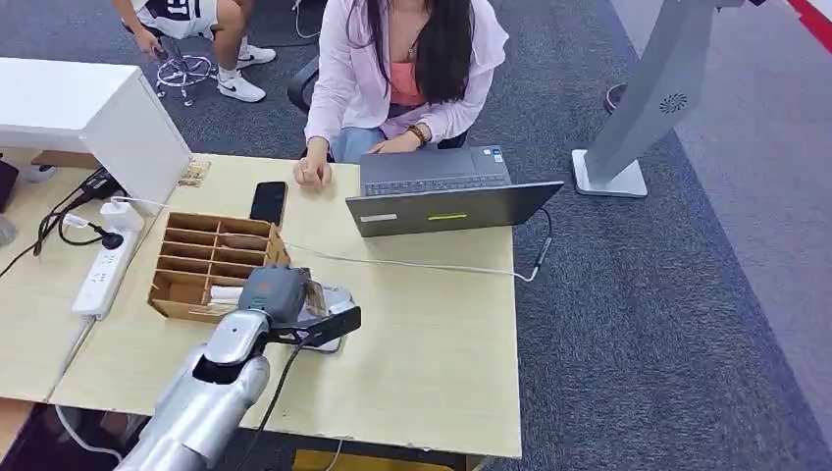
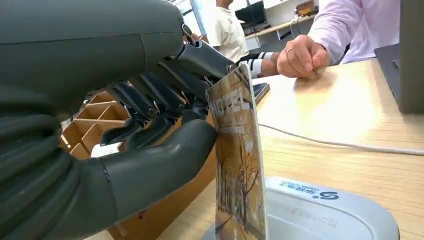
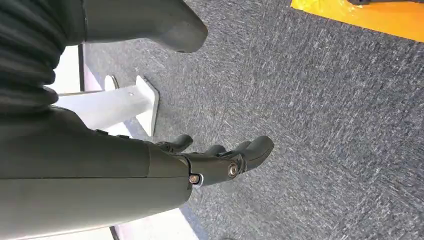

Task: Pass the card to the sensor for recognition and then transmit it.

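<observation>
Bare tabletop (image 1: 432, 334) spreads beyond the sensor (image 2: 320, 212), where the left hand (image 2: 150, 125) holds the card (image 2: 237, 165) upright.

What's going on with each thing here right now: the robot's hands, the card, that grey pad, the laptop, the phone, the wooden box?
Left hand: holds the card upright.
Card: on edge, over the card reader.
Card reader: flat on the table, beside the wooden organizer.
Right hand: holds nothing, fingers loosely curled, above the carpet.
Laptop: lid open.
Phone: screen dark, lying flat.
Wooden organizer: white cards in one near compartment.
</observation>
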Tool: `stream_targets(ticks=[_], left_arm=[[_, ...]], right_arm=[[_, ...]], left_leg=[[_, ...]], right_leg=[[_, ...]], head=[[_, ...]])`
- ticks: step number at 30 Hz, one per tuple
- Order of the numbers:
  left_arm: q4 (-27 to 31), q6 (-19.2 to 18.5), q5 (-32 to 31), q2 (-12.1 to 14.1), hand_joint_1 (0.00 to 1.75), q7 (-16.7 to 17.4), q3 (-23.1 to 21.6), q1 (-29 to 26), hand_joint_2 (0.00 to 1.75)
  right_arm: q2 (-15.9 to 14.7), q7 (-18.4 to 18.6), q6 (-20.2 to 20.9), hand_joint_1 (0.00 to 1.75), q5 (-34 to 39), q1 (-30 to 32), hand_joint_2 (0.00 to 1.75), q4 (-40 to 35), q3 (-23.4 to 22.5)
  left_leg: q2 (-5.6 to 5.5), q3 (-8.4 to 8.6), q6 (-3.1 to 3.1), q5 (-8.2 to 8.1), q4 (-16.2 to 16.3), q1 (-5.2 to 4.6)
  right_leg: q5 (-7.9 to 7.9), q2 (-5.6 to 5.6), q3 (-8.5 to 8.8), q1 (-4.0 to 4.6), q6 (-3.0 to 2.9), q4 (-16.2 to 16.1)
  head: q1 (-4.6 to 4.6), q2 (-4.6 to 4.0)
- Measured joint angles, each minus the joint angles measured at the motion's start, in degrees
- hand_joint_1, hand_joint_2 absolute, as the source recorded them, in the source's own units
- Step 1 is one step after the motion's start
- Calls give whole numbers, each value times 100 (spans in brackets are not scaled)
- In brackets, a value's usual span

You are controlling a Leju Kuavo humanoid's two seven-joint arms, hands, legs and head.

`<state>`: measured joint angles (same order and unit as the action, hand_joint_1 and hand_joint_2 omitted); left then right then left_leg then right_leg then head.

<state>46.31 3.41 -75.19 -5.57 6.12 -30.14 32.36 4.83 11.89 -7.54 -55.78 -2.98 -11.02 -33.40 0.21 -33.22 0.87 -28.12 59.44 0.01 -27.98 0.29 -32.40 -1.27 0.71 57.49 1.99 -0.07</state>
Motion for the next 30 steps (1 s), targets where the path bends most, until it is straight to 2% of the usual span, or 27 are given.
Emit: stream_targets(ticks=[4,8,13,16,20,24,28,30], left_arm=[[-52,37,35,0,175,-4,0,31,175],[-28,595,-44,0,175,107,0,38,175],[114,740,-98,2,175,118,0,49,175],[373,1474,-340,33,175,184,2,51,175],[934,2399,-822,225,175,190,85,159,175],[1237,2890,-1165,525,175,-37,392,504,175],[1169,2933,-1137,765,175,-440,837,960,175],[1069,2942,-1119,817,175,-525,1008,1138,175]], right_arm=[[2,-7,15,0,0,0,175,0,-4],[7,-7,7,0,-4,1,175,0,-15],[17,-7,7,0,-37,1,175,0,-33],[20,-20,7,0,-107,1,175,0,-46],[20,-79,39,0,-251,2,175,0,-46],[20,-129,79,0,-404,-3,175,0,-46],[20,-129,109,0,-494,-2,175,0,-46],[20,-129,109,0,-503,-10,175,0,-46]], left_leg=[[0,0,0,0,0,0],[0,0,2,2,1,0],[0,-1,2,2,0,0],[-2,-4,2,2,0,0],[0,-3,2,2,0,1],[-1,-2,-4,7,-1,3],[-2,-2,-10,11,-1,8],[-4,-2,-10,12,-1,8]], right_leg=[[0,0,0,0,0,0],[1,0,0,0,0,0],[0,0,0,0,0,0],[0,-3,0,0,0,0],[0,0,0,1,0,2],[1,-2,0,3,-1,3],[2,-3,0,7,-3,5],[2,-5,1,7,-3,5]], head=[[0,0],[0,0],[-2,0],[0,0],[0,0],[-2,0],[-2,0],[-2,0]])
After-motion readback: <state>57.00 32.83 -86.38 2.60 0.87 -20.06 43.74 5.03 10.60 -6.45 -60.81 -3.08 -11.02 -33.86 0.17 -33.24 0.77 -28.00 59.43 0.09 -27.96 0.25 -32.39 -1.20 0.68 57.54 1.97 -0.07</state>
